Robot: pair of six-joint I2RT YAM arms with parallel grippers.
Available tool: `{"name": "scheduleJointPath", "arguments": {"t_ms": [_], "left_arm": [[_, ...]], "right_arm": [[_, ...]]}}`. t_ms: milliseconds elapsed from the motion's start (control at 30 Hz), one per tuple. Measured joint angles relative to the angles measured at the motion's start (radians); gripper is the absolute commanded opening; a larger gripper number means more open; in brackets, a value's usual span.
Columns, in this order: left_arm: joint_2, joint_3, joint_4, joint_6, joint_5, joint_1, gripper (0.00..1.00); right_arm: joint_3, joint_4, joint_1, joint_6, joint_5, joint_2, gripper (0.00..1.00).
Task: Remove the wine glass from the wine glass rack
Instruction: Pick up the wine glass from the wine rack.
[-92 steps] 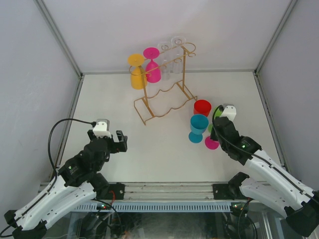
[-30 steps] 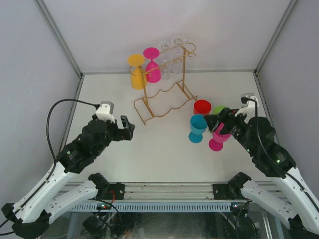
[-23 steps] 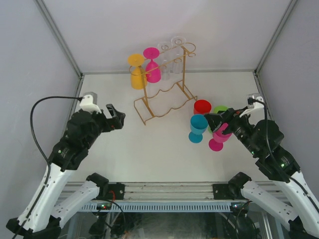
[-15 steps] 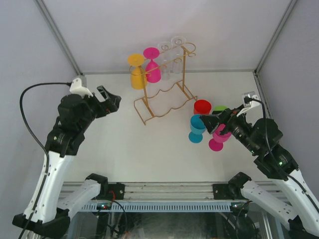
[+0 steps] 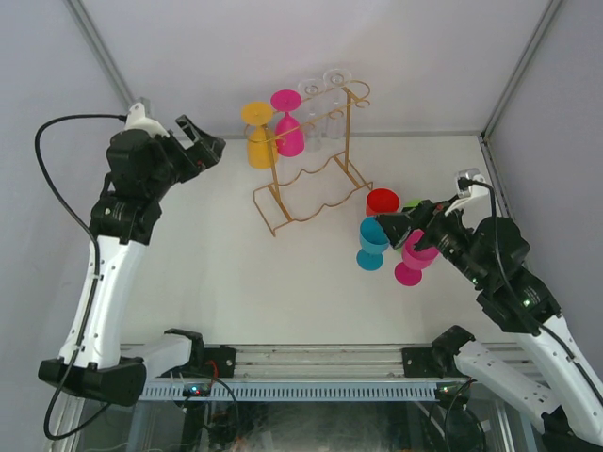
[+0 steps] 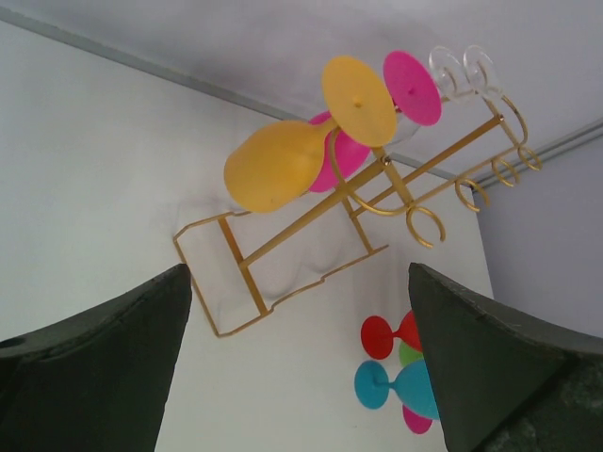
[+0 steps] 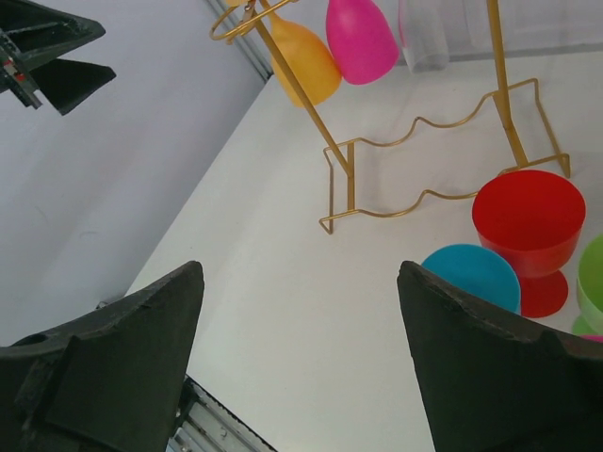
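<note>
Left fingers [image 6: 94, 358] spread wide, empty, raised off the bench [image 5: 283, 282], facing the yellow wine glass [image 6: 278, 165] hanging upside down on the wine glass rack [image 6: 301, 229]. Right fingers [image 7: 490, 358] also released, above the loose cups.

I saw open table [image 5: 236, 268] left of the wine glass rack [image 5: 311, 176]; a red cup [image 5: 382, 201] and blue cup [image 5: 375, 237] crowded its right.

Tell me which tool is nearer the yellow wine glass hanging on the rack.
Left. The left tool hovers open to the left of the yellow wine glass. The right tool is far off to its right, open by the standing blue glass.
</note>
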Motion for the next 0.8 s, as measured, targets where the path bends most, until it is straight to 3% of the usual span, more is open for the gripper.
{"name": "scheduleJointPath", "arguments": {"t_ms": [400,567,800], "left_arm": [[0.293,0.195,0.047,-0.048,0.198,0.031,0.92],[0.444,0.293,0.031,-0.064,0.234,0.032,0.91],[0.533,0.383,0.016,-0.095,0.257,0.037,0.85]], "right_arm": [[0.016,-0.071,-0.014,-0.003,0.01,-0.027,0.83],[0.016,-0.108,-0.017,-0.003,0.013,-0.031,0.83],[0.016,-0.128,-0.02,-0.003,0.015,-0.03,0.83]]}}
